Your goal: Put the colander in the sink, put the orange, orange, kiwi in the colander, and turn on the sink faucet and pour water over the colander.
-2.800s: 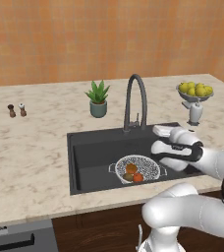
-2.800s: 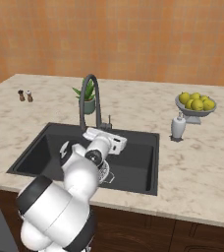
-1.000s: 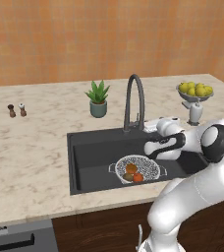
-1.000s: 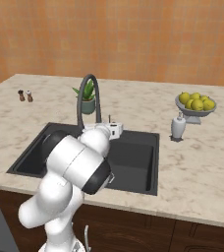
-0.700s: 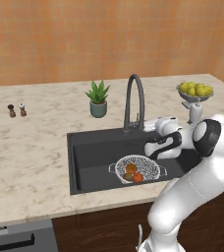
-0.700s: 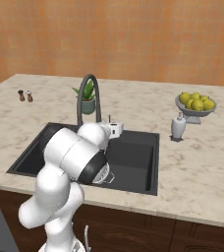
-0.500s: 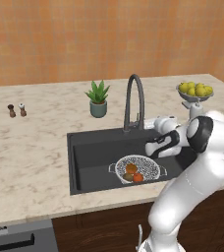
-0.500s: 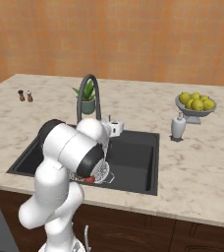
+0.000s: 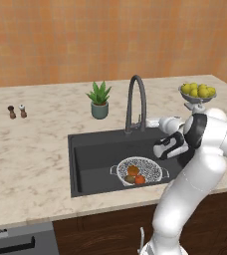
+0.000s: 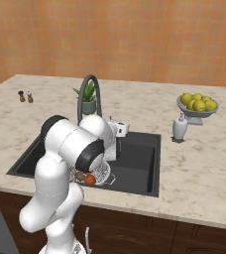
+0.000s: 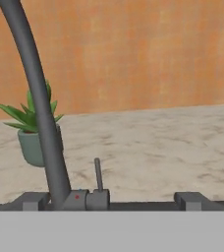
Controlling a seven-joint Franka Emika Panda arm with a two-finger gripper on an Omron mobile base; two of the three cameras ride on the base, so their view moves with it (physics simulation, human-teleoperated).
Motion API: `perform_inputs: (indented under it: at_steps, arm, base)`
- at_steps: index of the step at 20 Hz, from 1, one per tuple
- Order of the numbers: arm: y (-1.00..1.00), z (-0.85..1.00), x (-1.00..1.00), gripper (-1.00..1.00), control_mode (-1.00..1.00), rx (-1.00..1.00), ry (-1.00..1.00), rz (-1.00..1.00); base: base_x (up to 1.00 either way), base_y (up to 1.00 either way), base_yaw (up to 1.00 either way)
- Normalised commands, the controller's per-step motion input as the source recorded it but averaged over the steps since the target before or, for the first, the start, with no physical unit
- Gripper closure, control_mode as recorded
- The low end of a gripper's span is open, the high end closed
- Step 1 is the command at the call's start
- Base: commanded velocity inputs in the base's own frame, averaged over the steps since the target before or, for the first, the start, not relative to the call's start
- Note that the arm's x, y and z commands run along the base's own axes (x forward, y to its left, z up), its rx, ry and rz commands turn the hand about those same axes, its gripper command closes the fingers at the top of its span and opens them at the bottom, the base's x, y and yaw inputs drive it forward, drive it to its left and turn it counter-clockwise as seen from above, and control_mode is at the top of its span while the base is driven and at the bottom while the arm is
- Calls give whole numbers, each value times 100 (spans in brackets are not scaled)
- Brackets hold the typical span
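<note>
Fruit sits in the colander (image 9: 139, 170) in the sink (image 9: 90, 154).
Up close, the hand view shows the faucet (image 11: 38, 108) lever upright; the gripper (image 9: 155, 121) beside the faucet has fingers apart, holding nothing.

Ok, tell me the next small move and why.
Probably ease the open gripper forward to the faucet lever, which stands upright just ahead of it. The fruit already sits in the colander in the sink, and no water is running.

Two oranges (image 9: 136, 175); one kiwi (image 9: 130, 179); two shakers (image 9: 16, 111)
</note>
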Motion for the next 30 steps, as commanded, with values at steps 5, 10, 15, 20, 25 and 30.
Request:
perform_inputs:
  at_steps: [5, 10, 15, 20, 25, 30]
  arm:
    - [4, -20, 5, -100, -100, 0, -9, 0]
    - [11, -18, 0, -100, -100, 0, -7, 0]
    - [8, -4, 2, -100, -100, 0, -3, 0]
    - [8, 0, 24, -100, -100, 0, 0, 0]
    - [0, 0, 39, -100, -100, 0, 0, 0]
    - [0, 0, 31, -100, -100, 1, 0, 0]
  base:
    - [0, 0, 0]
    - [0, 0, 0]
    - [0, 0, 0]
    - [0, 0, 0]
    - [0, 0, 0]
    - [0, 0, 0]
